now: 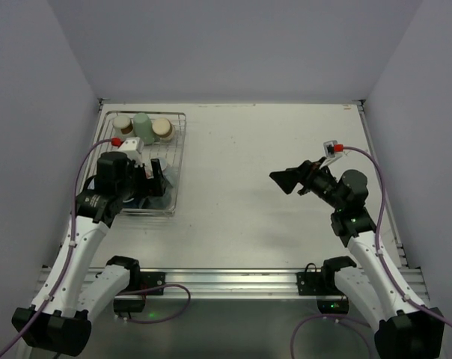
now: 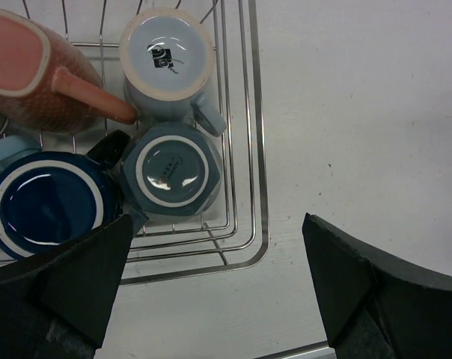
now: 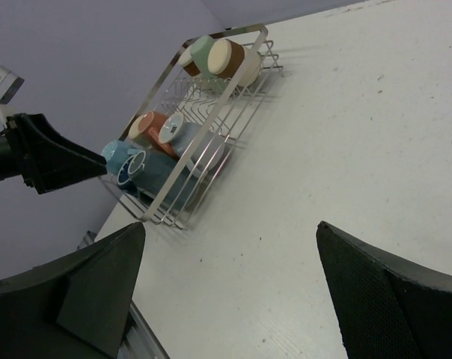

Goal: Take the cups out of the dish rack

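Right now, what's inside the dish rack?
Cups: a pink mug, light blue mug, grey-blue cup and navy cup at the near end, three more cups at the far end. The left arm hides the rack's middle.

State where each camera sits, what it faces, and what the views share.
Top external: above, behind the arms, looking down on the table; shows both arms, left end effector over the dish rack, right end effector.
Left wrist: slantwise down on cups; own fingers.
Right wrist: low across the table toward the rack; own fingers.
Shared: rack and cups.
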